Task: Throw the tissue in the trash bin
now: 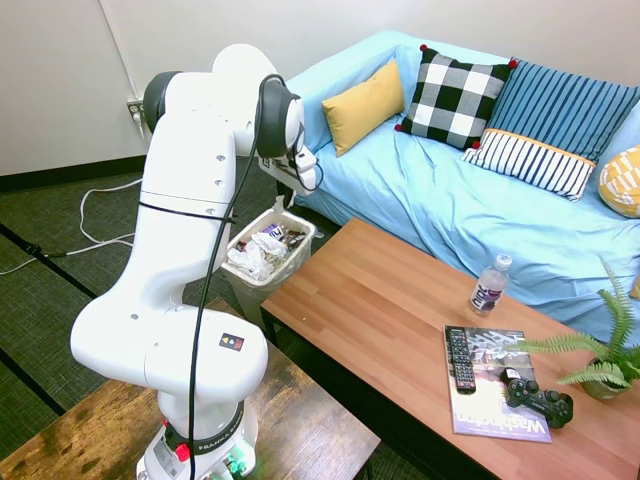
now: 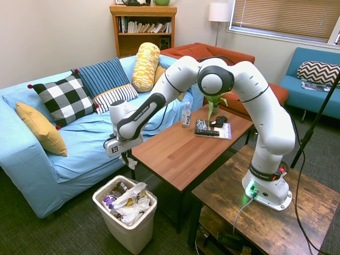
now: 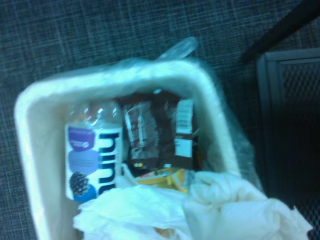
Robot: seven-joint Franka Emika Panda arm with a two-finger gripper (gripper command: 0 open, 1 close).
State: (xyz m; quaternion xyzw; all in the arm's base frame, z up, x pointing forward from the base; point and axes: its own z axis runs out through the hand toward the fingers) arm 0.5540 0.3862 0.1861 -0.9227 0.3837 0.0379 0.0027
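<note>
From where I stand, the gripper (image 2: 126, 156) is hard to read. In the second exterior view its dark fingers are tiny, and in the first exterior view the arm's elbow covers most of the hand (image 1: 285, 195). Even so, the jaws look pinched together on the tissue (image 2: 131, 161), a small crumpled white wad hanging from the fingertips. It is above the bin (image 2: 114, 226) and clear of the rim, on the side nearest the table (image 2: 180, 149). In the first exterior view only a white scrap of it (image 1: 279, 209) peeks out over the bin (image 1: 307, 232).

The wrist view is blurred. It looks down into the bin (image 3: 30, 150), where a bottle (image 3: 92, 160) with a purple label lies beside dark wrappers (image 3: 155, 135). Crumpled white paper (image 3: 240, 210) fills the near part and is cut off by the edge of the picture. I cannot tell how much of it is the held wad and how much is paper already inside.

More white papers (image 2: 130, 202) are heaped inside the bin, nearly level with its rim.
</note>
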